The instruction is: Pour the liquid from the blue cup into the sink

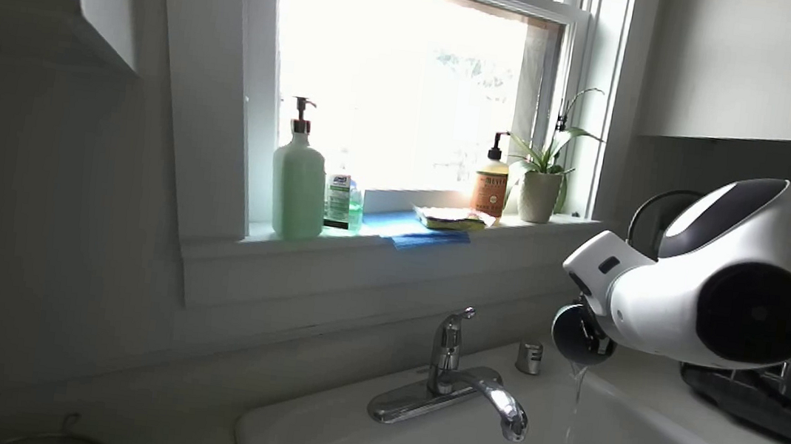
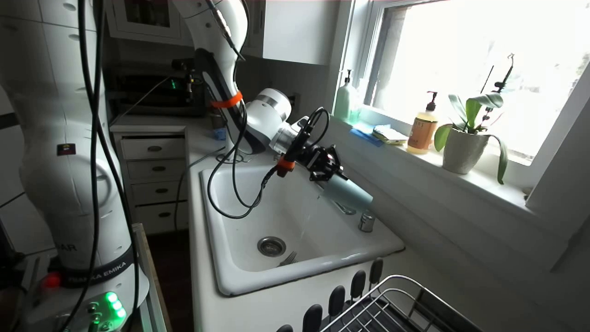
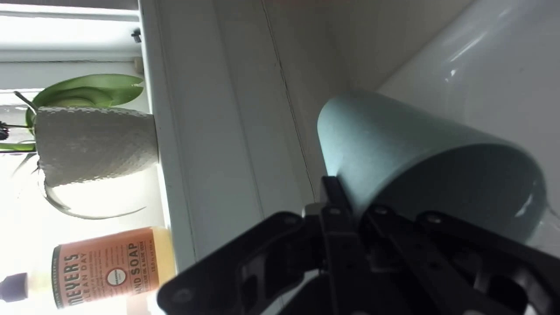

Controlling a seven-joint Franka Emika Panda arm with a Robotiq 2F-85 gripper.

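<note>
Sink (image 2: 322,263): 1. Tap (image 1: 447,354): 1. Drain (image 2: 271,246): 1. Fork (image 2: 288,258): 1. Blue cup (image 2: 348,192): 1. Robot arm (image 1: 669,305): 1; hand (image 3: 356,205): 1. Bottles (image 1: 299,189): 3. Potted plant (image 2: 463,150): 1. Dish rack (image 1: 754,412): 1. Window (image 2: 461,46): 1. Drawers (image 2: 156,169) in view: 4.

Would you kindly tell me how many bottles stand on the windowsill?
3: in an exterior view, the green bottle is leftmost, the clear bottle is just right of it, and the soap bottle is beside the plant.

We read MEYER'S CLEAN DAY and HAND SOAP on the soap bottle (image 3: 109,267) and, in an exterior view, FRANKA EMIKA on the dark base band (image 2: 99,273), AR on the white housing (image 2: 73,226) above.
</note>
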